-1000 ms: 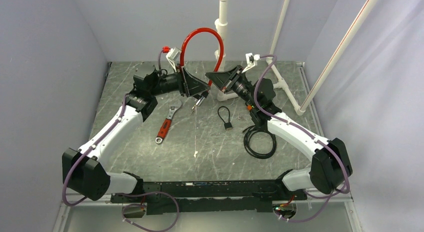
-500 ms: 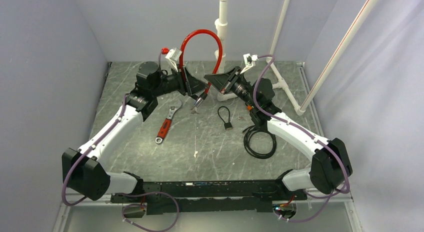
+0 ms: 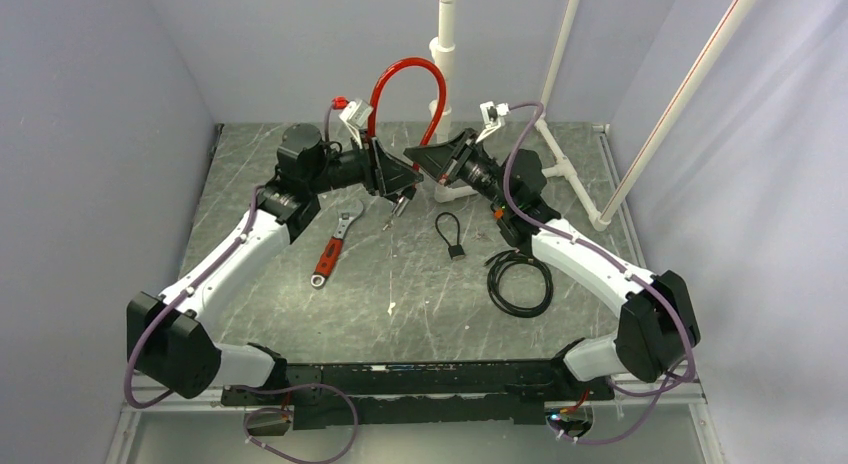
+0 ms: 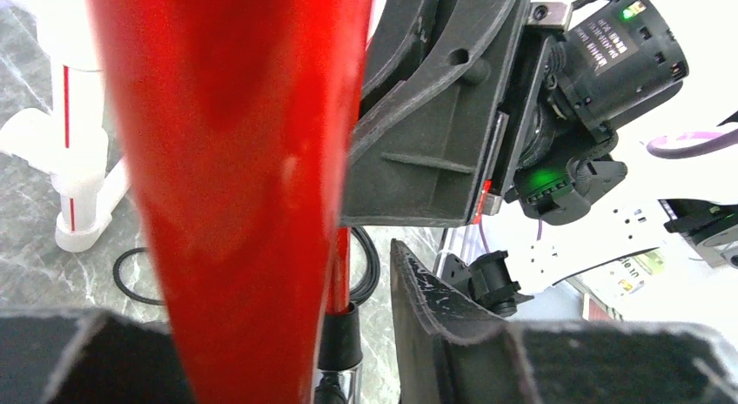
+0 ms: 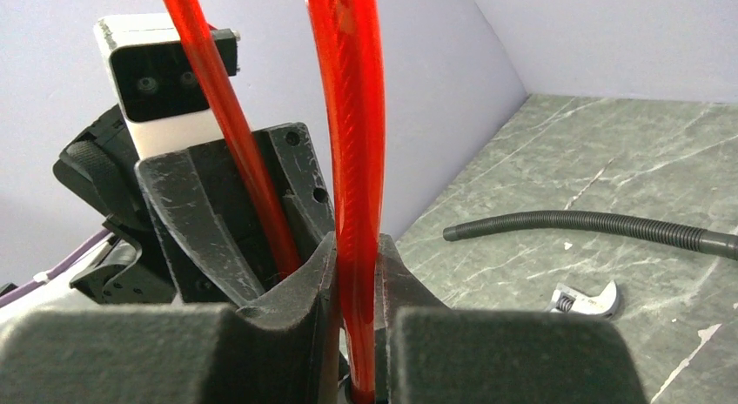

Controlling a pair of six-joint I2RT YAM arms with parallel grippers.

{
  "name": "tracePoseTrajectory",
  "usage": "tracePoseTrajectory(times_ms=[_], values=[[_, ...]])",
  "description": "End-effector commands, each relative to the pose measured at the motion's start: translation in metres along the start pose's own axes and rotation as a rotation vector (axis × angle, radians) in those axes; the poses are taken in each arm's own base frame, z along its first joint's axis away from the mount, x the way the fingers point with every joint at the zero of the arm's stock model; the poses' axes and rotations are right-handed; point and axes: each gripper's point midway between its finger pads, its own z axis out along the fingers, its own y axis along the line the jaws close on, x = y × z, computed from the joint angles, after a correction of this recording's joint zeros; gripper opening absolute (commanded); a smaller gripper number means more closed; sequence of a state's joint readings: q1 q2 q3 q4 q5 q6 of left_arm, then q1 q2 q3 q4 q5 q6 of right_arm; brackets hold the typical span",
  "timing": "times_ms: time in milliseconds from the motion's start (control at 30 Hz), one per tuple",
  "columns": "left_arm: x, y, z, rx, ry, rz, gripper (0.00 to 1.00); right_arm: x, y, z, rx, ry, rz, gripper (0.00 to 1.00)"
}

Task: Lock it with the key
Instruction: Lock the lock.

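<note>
Key: key (image 3: 457, 252) sits in the lock at the end of the red cable, just below the grippers.
Neighbours: wrench (image 3: 335, 246) toward the left edge, coiled black cable (image 3: 491, 284) toward the right edge.
Red cable: red cable (image 3: 408, 61) arches high near the far edge, beside the white pipe (image 3: 445, 44).
Right gripper: right gripper (image 3: 425, 164) has its fingers clamped on the red cable.
Left gripper: left gripper (image 3: 400, 196) has its jaws partly apart with the red cable between them; whether they grip it cannot be told.
</note>
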State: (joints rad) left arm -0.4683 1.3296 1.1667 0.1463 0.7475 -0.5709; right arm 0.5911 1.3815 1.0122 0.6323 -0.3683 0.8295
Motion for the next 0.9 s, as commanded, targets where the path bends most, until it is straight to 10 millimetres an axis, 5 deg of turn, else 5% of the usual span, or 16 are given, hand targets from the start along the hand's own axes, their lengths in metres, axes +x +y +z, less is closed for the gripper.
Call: tracePoseTrajectory(times_ms=[0,233,300,367,467,700,867], values=[[0.03,-0.01,0.014,0.062,0.112,-0.021,0.39,-0.016,0.091,0.003,-0.313,0.015,-0.061,0.0],[0.031,-0.003,0.016,0.028,0.104,-0.043,0.28,-0.014,0.096,0.003,-0.33,0.028,-0.064,0.0],[0.027,-0.006,0.017,0.042,0.084,-0.054,0.2,-0.011,0.094,0.004,-0.325,0.036,-0.056,0.0],[0.023,-0.01,0.017,0.057,0.049,-0.062,0.01,-0.01,0.093,0.004,-0.326,0.041,-0.056,0.0],[0.016,-0.011,0.014,0.055,0.004,-0.08,0.0,-0.008,0.092,0.005,-0.324,0.058,-0.079,0.02],[-0.01,-0.002,-0.009,-0.016,-0.147,-0.102,0.0,-0.012,0.073,0.0,-0.27,0.095,-0.079,0.75],[-0.031,0.013,-0.026,-0.062,-0.236,-0.149,0.0,-0.019,0.056,-0.008,-0.215,0.088,-0.093,0.91]])
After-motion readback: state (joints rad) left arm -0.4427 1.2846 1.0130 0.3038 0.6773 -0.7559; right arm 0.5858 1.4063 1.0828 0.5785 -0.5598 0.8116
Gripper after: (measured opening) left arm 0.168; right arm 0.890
